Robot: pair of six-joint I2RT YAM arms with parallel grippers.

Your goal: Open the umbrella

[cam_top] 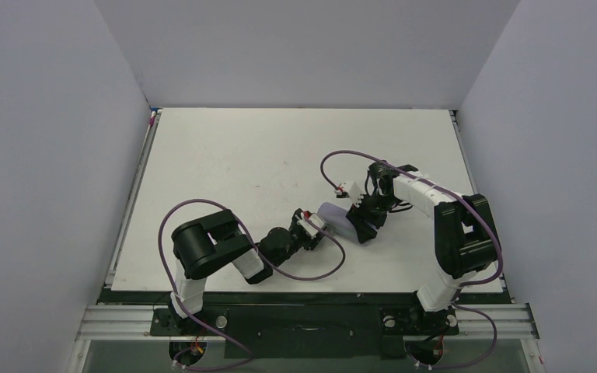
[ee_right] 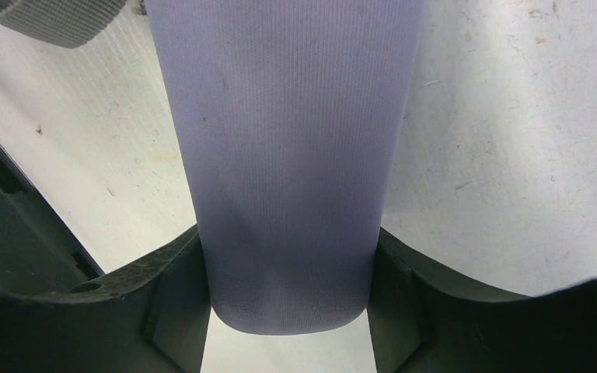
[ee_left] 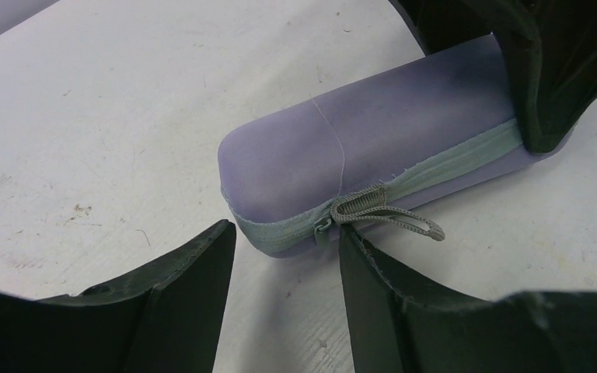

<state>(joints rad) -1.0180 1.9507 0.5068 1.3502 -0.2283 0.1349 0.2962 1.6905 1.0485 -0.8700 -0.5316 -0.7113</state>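
Zipped lavender case (cam_top: 336, 218) lying mid-table (cam_top: 233, 155), R gripper (cam_top: 364, 224) clamped on its right end, L gripper (ee_left: 284, 242) w/ fingers apart just by left end's zip pull (ee_left: 389, 214), umbrella itself not visible.

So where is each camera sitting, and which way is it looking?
Top camera: high up behind the arms, looking down at the table; shows the left arm and right arm.
Left wrist camera: on the left arm, looking low across at the case and its zipper; its own left fingers show, apart.
Right wrist camera: on the right arm, looking along the case; its own right fingers squeeze it.
Shared: both wrist cameras see the case and its grey strap.
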